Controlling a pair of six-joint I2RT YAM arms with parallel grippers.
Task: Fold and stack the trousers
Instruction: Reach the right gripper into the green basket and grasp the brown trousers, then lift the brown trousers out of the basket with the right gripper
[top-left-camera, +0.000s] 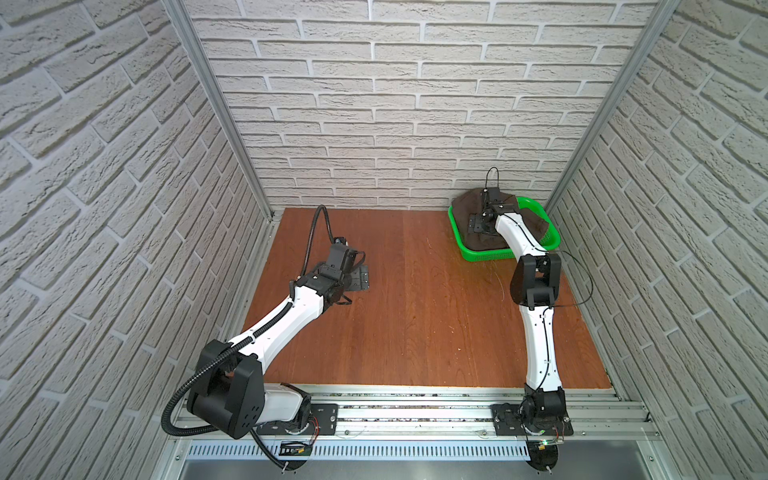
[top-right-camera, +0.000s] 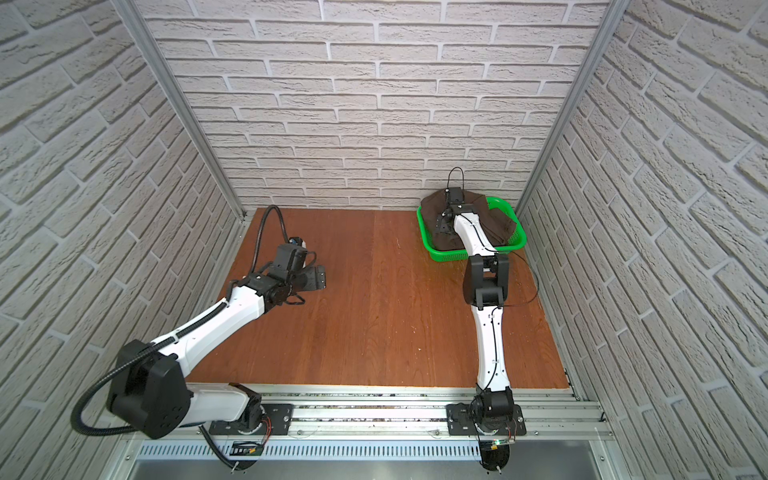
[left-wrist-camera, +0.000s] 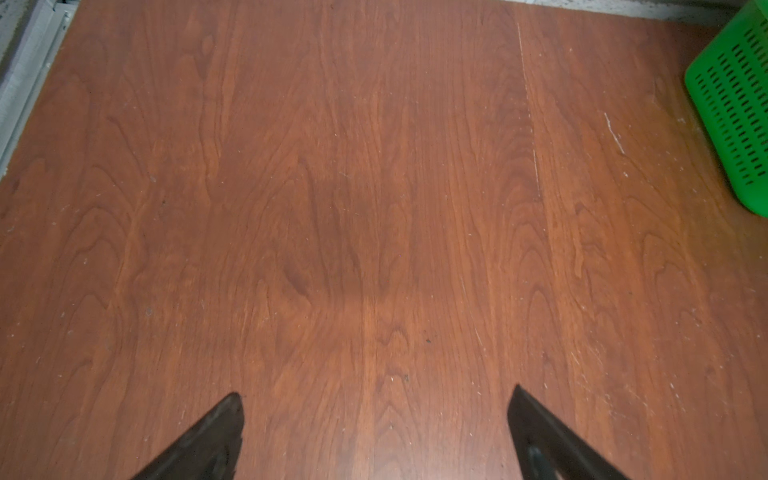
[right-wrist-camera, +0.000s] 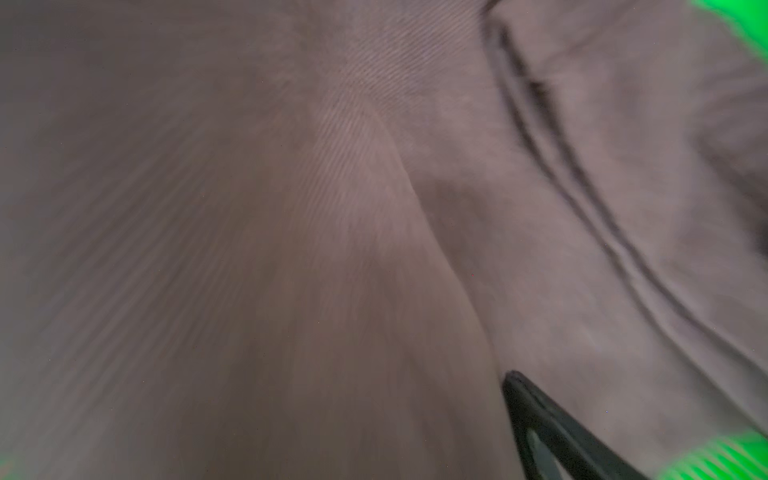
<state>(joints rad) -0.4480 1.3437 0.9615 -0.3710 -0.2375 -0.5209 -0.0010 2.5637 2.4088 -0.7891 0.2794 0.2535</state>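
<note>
Looks barely begun. Shows the trousers (top-left-camera: 463, 210) crumpled and unfolded inside the green basket (top-left-camera: 486, 254), directly beneath the right claw (top-left-camera: 478, 224). Has that claw spread apart and pressed into the cloth, one finger visible against it, the other hidden by a fold, nothing clamped as far as can be judged. Holds the left claw (left-wrist-camera: 378, 390) spread wide too, empty, above bare counter (top-left-camera: 415, 311), well apart from the basket. Leaves everything to do: lifting out, spreading flat, folding, stacking. Offers no brand, label or writing clear enough to read.
</note>
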